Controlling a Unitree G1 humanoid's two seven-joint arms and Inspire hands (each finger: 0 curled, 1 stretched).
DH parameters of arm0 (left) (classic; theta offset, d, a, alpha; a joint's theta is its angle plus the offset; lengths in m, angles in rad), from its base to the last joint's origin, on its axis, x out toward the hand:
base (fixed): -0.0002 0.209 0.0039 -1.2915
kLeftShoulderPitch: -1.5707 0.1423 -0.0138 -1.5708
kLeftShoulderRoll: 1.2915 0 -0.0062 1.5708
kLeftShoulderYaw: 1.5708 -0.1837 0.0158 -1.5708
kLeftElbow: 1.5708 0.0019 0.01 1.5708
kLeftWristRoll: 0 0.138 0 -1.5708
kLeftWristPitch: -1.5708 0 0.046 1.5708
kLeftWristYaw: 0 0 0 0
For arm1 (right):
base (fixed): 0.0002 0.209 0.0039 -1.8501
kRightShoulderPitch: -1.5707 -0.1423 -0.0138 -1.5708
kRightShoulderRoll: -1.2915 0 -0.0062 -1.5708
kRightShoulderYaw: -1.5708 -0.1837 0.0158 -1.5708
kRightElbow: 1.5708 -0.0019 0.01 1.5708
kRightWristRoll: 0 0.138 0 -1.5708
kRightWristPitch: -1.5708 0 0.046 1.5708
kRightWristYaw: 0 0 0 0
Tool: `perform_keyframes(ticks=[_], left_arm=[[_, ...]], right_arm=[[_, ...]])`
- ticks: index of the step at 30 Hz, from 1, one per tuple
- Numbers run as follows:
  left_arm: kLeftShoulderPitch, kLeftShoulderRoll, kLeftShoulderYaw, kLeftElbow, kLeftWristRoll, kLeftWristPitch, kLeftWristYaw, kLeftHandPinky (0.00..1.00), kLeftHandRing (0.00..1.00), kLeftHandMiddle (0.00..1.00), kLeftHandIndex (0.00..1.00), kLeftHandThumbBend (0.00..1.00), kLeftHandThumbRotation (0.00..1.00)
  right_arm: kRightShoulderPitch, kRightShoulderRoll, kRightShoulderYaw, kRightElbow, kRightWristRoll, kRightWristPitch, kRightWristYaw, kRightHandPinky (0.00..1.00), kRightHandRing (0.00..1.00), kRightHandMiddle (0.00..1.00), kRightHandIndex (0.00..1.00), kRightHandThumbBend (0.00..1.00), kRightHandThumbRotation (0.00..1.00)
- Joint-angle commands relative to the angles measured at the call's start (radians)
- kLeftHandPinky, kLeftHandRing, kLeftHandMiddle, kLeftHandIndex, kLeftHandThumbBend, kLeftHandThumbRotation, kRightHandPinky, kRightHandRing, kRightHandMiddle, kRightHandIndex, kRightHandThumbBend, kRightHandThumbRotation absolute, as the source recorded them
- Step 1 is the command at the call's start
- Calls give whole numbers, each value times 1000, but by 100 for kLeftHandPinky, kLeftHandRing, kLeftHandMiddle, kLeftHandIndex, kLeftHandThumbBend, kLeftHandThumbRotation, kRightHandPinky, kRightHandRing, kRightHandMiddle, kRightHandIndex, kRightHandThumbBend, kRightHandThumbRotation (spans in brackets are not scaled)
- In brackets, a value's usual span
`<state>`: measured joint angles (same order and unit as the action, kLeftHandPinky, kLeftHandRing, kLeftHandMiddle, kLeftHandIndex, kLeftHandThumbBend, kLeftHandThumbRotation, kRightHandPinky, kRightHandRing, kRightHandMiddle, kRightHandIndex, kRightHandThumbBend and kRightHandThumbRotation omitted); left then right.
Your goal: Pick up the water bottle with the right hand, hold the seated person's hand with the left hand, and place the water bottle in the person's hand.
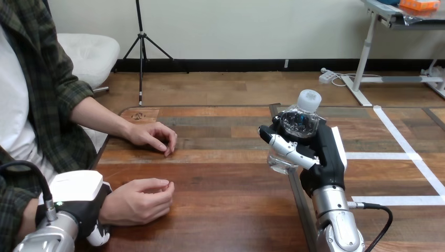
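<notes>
A clear water bottle [300, 122] with a white cap is upright and lifted above the table's right edge, my right hand [325, 157] shut round its lower body. At the lower left, my left hand [78, 202] wraps the person's wrist from above, with a finger showing below the wrist. The person's hand [137, 200] just beyond it rests on the table, fingers loosely curled, holding nothing. The person's other hand [153, 136] lies farther back, palm down on the table. About a bottle's length of table separates the bottle from the nearer hand.
The wooden table [220, 173] stretches between the two hands. Its right edge [294, 194] runs under my right forearm. The person sits at the left side.
</notes>
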<state>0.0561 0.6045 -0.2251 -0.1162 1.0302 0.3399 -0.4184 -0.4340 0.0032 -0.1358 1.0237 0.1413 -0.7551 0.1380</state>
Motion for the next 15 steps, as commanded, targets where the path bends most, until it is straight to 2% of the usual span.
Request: perform_keyframes(ticks=[1,5,15], left_arm=[[15,-47,-43,56,-24,-16,38,59,66,70,68,81,0],[17,-55,-40,71,-32,-18,82,57,63,67,65,80,0],[13,-77,-41,99,-25,-1,148,55,60,61,58,77,0]], right_arm=[[-69,-4,-6,-78,0,-14,-2,45,44,41,38,66,0],[-69,-3,-8,-79,5,-13,2,44,44,41,38,67,0],[-70,-2,-10,-81,14,-7,7,44,44,41,38,66,0]])
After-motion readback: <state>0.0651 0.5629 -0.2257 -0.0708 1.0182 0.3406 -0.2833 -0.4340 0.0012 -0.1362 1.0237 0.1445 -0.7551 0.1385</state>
